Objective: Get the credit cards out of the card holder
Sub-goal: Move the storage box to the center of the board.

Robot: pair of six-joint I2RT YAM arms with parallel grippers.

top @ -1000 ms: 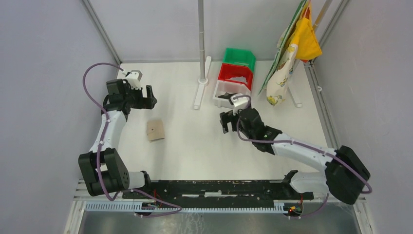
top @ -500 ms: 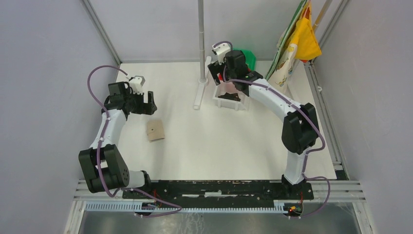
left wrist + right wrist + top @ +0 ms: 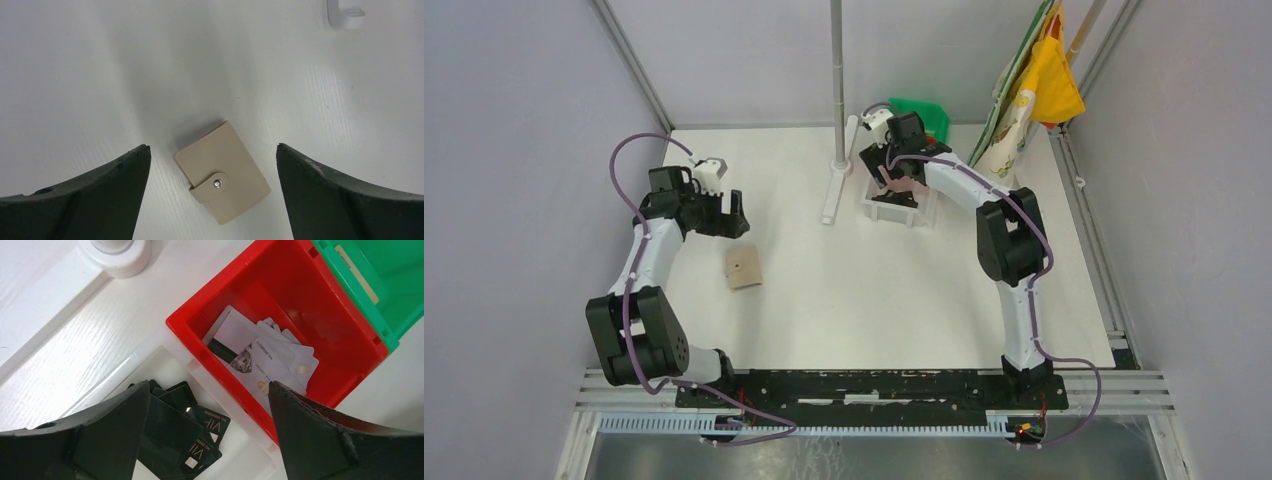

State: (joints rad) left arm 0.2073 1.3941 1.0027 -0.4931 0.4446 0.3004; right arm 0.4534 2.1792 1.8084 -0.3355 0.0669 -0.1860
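- left end effector (image 3: 736, 212) spread apart over the snapped-shut card holder (image 3: 222, 172), likely lining up a grab
- right end effector (image 3: 210, 385) apart, empty, above the red bin (image 3: 300, 295) of credit cards (image 3: 265, 360)

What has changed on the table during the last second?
The right gripper swung from mid-table to the far side, above the red bin and white bin, open and empty. The left gripper shifted slightly toward the card holder, which stayed in place, closed.

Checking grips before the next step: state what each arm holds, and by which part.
Nothing is held. The left gripper hangs open near the closed card holder; the right gripper is open over the red bin.
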